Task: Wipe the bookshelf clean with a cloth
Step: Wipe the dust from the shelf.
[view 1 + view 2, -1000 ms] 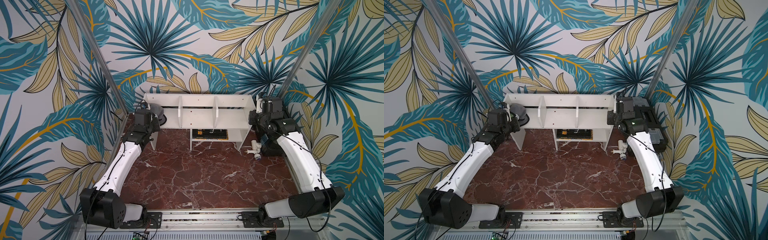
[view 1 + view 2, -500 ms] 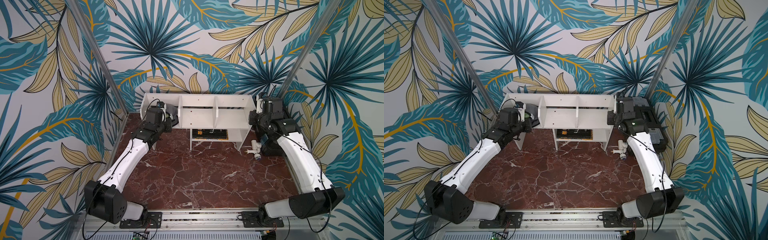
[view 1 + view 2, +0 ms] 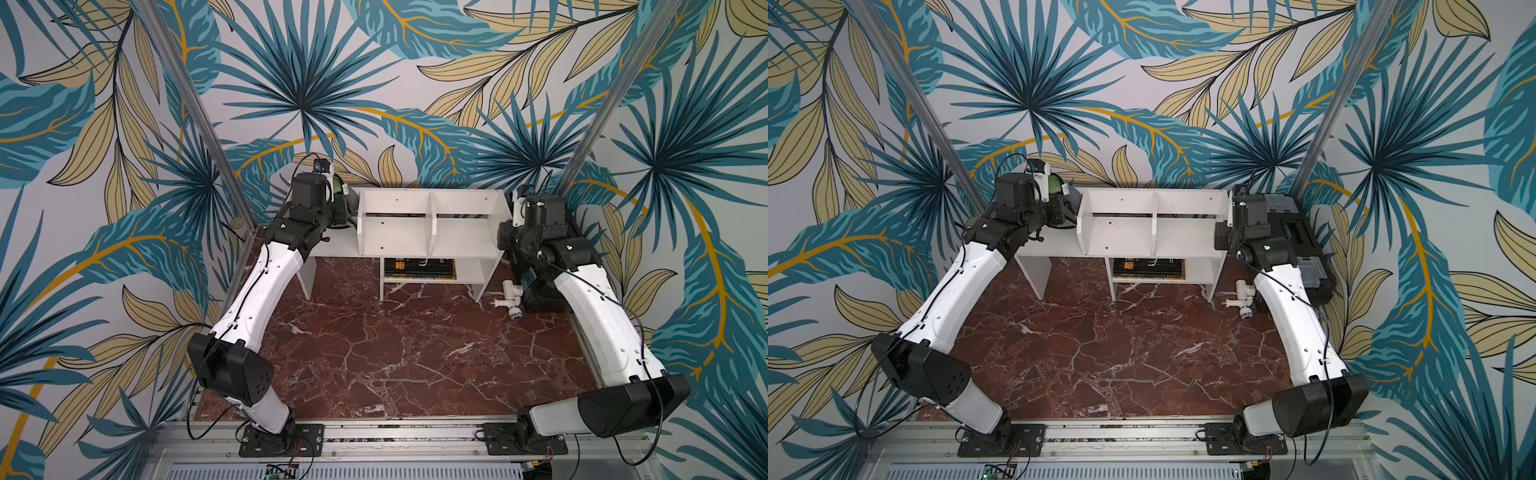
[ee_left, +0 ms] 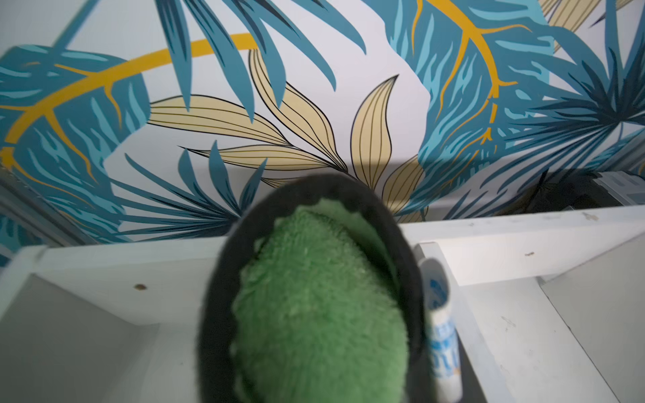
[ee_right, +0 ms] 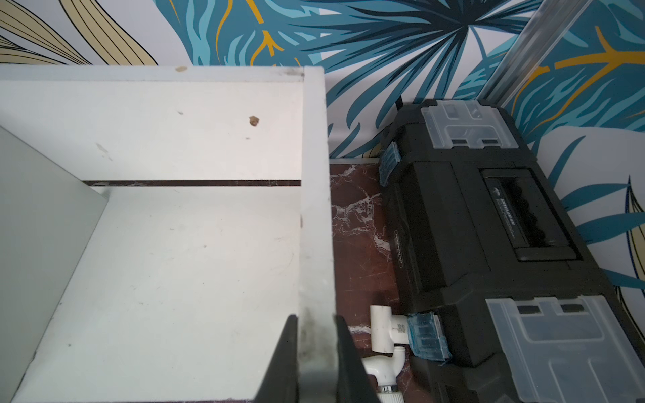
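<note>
Here's the left gripper (image 3: 337,207) clenched on the cloth (image 4: 314,307), green pile with dark trim, up over the left compartment of the bookshelf (image 3: 395,237). And the right gripper (image 5: 316,363) clamps the bookshelf's right side panel, a finger either side.

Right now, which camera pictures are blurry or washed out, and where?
Left wrist view: the cloth sits very close and soft, its white tag smeared, wall behind crisper. Right wrist view: a pale sheen on the bookshelf board, the right hand dark and blurred, the toolbox sharp. Both top views: evenly lit, sharp.
</note>
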Robot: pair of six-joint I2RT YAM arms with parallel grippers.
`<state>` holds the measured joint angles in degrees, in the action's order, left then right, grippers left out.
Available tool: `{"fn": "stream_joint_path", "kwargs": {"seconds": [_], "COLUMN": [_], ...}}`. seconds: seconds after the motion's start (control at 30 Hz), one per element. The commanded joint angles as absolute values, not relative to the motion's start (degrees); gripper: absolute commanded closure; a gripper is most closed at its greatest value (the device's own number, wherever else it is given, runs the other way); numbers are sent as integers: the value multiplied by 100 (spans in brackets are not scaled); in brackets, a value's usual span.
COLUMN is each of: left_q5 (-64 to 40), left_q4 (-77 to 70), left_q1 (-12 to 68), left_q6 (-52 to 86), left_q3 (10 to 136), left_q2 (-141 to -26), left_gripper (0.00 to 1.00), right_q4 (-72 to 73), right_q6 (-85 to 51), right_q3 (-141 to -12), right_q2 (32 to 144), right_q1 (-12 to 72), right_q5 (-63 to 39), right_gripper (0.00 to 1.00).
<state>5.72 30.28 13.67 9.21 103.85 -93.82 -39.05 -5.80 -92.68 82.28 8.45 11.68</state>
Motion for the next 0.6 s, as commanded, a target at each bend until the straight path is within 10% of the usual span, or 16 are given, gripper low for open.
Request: {"fn": "stream_joint_path", "kwargs": {"seconds": [0.0, 0.57], "left_q5": [1144, 350], "left_q4": [3300, 4237], "left_q1": [959, 1198], "left_q6": [905, 715], "left_q3": [10974, 12584], "left_q2": [-9331, -10378], "left_gripper": [100, 100], "right_q4": [-3896, -3814], "right_q6": [-654, -588], "right_q3": [-9334, -9268], "right_q2": [8156, 8165], "right_q1": [923, 923], "right_q5": [802, 715], "right_gripper": [100, 100]}}
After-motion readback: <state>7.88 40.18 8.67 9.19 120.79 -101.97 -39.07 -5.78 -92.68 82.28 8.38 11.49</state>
